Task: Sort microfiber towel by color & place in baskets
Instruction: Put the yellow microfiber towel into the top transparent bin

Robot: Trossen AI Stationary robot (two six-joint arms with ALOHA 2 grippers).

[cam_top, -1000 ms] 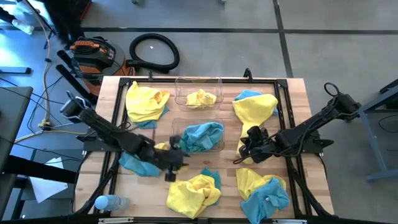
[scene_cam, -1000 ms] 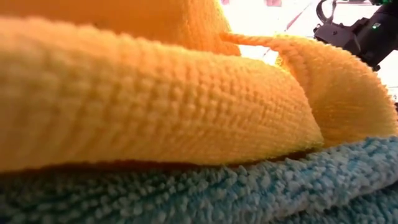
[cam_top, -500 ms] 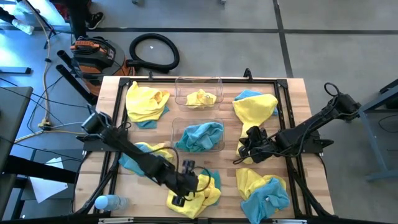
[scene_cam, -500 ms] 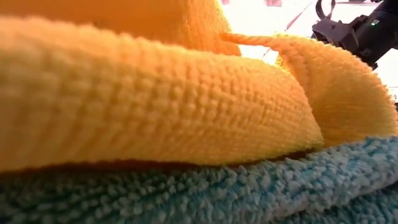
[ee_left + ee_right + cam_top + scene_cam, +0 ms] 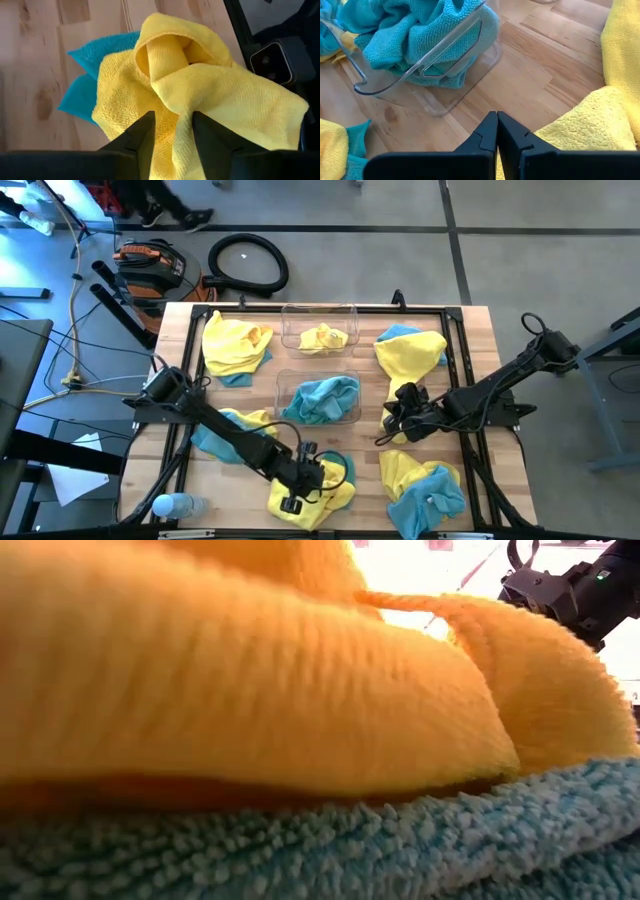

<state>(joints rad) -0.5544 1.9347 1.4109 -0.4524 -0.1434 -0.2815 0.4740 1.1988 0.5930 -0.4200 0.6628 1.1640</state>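
My left gripper [image 5: 300, 488] is down on the near-centre pile, a yellow towel [image 5: 200, 80] lying over a turquoise one [image 5: 87, 65], and is closing on a fold of the yellow. My right gripper [image 5: 497, 131] is shut and hovers right of the baskets, beside a yellow towel [image 5: 590, 125]. The far basket [image 5: 345, 315] holds a yellow towel [image 5: 325, 337]. The near basket [image 5: 285, 380] holds turquoise towels [image 5: 325, 398]. The low view is filled by the yellow towel [image 5: 250, 690] resting on the turquoise one [image 5: 300, 850]. My left gripper has a raised fold of the yellow towel [image 5: 173, 131] between its two fingers, which come slanting down from the table's left. The towel still lies on the turquoise towel and the table. How many layers are in the fold, I cannot tell.
More yellow-and-turquoise piles lie at the far left [image 5: 235, 345], far right [image 5: 410, 352], near right [image 5: 425, 485] and left [image 5: 225, 435]. A water bottle [image 5: 172, 506] lies at the near left corner. A black frame [image 5: 195, 360] runs around the table.
My left gripper has swung from beside the near basket toward the table's near edge and down onto the near-centre pile, tipping more steeply. In the low view the yellow towel's top fold has shifted and blurs. My right gripper has kept still.
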